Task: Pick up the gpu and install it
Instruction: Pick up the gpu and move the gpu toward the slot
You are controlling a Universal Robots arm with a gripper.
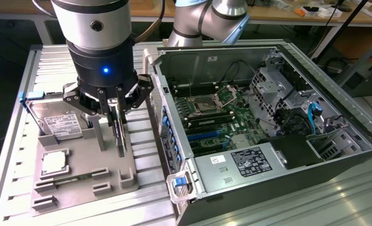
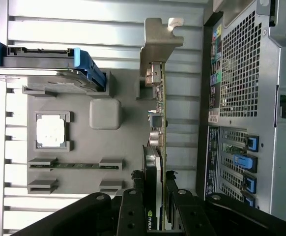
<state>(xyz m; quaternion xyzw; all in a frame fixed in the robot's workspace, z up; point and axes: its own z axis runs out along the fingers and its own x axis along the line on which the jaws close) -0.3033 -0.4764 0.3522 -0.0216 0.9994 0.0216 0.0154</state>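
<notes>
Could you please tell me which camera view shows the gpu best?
The wrist view: the gpu runs edge-on from the gripper to its silver bracket. The exterior view shows it as a dark upright sliver between the gripper's fingers.

The gpu (image 2: 161,105) has a green lacquered circuit board and a bare, dull-silver sheet-metal bracket (image 2: 157,44), while the fingers (image 2: 132,209) of the gripper (image 2: 154,187) look matt black. At the exterior view's left, the holder tray (image 1: 88,165) is matt grey plastic on a table (image 1: 54,61) of ribbed satin aluminium, and the hard drive (image 1: 60,117) carries a white paper label (image 1: 65,126). The computer case (image 2: 241,64) is perforated grey sheet metal with glossy blue plastic latches (image 2: 244,162).
</notes>
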